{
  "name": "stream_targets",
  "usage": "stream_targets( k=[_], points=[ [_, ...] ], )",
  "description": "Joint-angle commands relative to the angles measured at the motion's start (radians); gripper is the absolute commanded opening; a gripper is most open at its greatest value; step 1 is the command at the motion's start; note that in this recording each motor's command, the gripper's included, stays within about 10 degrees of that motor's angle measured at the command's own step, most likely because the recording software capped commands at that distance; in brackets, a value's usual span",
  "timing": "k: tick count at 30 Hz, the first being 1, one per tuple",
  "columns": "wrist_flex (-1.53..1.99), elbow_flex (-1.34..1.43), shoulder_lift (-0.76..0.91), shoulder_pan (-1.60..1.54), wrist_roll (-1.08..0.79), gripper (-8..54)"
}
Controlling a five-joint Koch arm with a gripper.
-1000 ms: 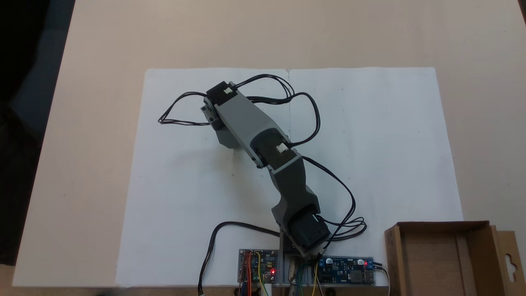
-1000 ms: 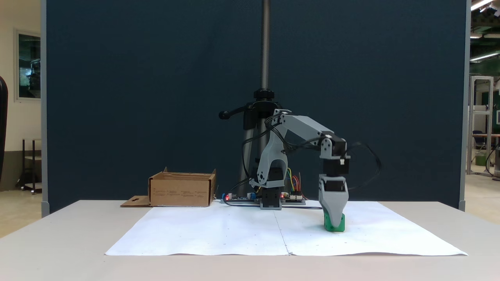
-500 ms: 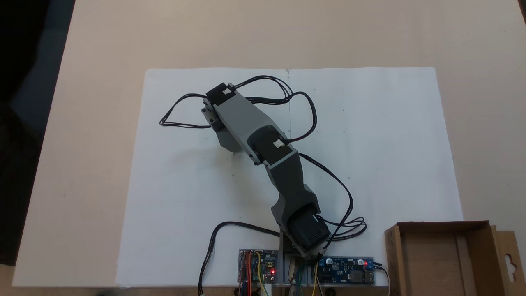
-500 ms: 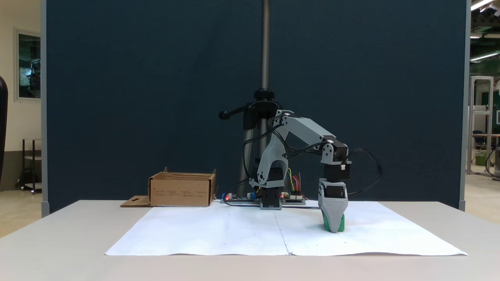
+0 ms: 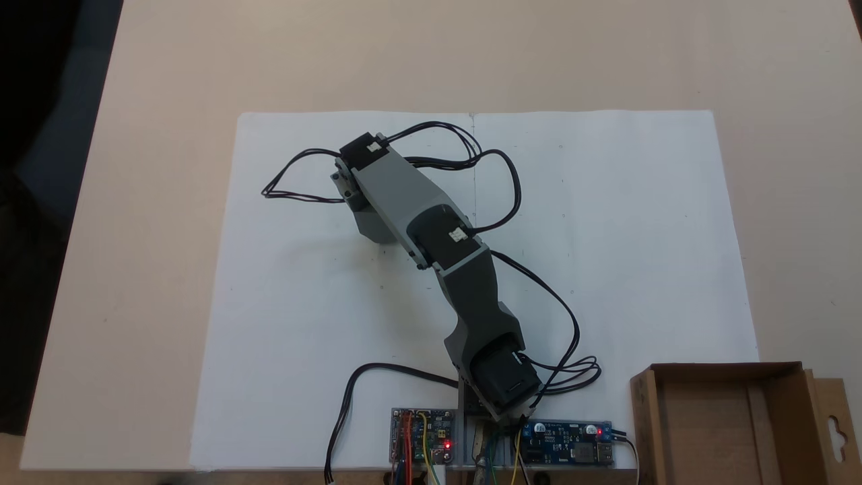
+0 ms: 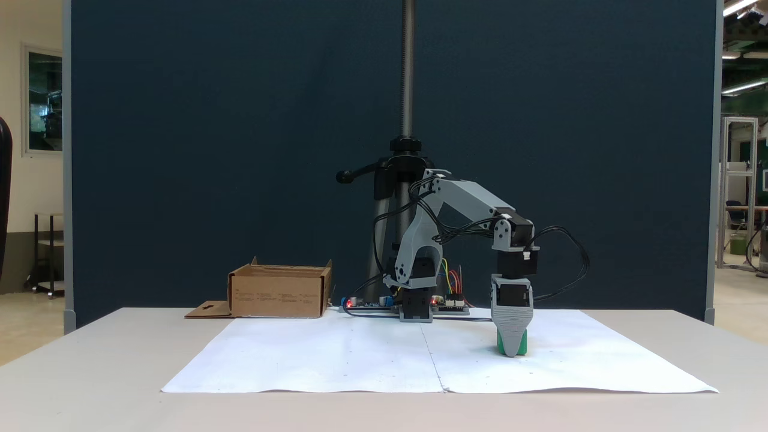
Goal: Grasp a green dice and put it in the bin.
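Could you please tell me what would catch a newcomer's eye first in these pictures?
Probably the grey, jointed robot arm stretching across the white paper sheet in a fixed view, trailing black cables. In a fixed view from the side, its gripper points straight down with the jaws over the small green dice on the paper. The shallow brown cardboard bin stands apart at the left of that view.
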Motion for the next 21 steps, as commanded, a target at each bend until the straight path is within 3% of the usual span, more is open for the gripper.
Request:
stream_targets(
  k=[1, 21],
  points=[
    [-0.017, -0.012, 0.032, 0.002, 0.083, 12.1],
    [-0.057, -0.012, 0.365, 0.448, 0.037, 12.1]
  ],
)
